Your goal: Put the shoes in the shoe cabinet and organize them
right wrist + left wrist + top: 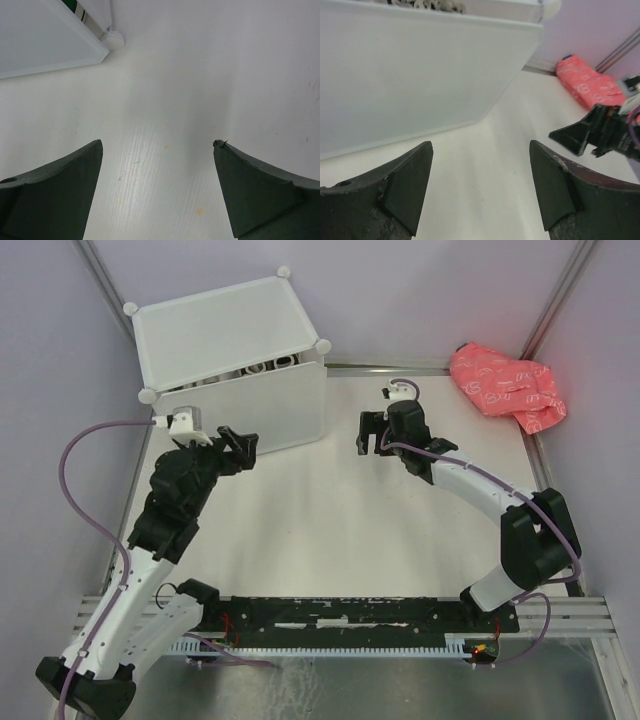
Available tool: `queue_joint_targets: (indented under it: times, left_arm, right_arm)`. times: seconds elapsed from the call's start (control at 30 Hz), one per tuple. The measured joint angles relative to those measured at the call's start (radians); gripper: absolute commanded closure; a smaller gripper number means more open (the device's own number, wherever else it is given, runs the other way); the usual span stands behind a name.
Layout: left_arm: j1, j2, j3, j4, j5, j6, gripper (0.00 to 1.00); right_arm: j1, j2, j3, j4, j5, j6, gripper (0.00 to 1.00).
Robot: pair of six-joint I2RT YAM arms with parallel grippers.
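Table [330, 530], white, took up most of the top view, w/ no loose shoes on it. Shoe cabinet [225, 335] sat at the far left corner. Its front panel looked shut or nearly so, w/ a thin gap under the top panel showing dark and white bits [262, 367], prob. the shoes inside, too small to tell pairs apart. Crumpled red-pink bag [508, 388] lay at the far right, well apart from the cabinet. Left gripper [245, 448] hovered just beside the cabinet's front face, jaws spread wide, nothing betw. them. Right gripper [372, 440] hung near the cabinet's right front corner, also wide apart and empty, above bare table. Judged step: stowing looked done, so this was the closing/tidy stage. Next move prob. called for a light push to seat the front panel, approx. square-on so the box didn't slide, then pulling both arms clear.
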Motion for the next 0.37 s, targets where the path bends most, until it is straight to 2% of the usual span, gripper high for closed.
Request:
queue_joint_targets:
  times: [0.37]
  left_arm:
    - [0.0,0.053,-0.056,-0.045,-0.037,0.011,0.15]
  right_arm:
    - [0.0,0.0,0.0,-0.013,0.01,0.008,0.01]
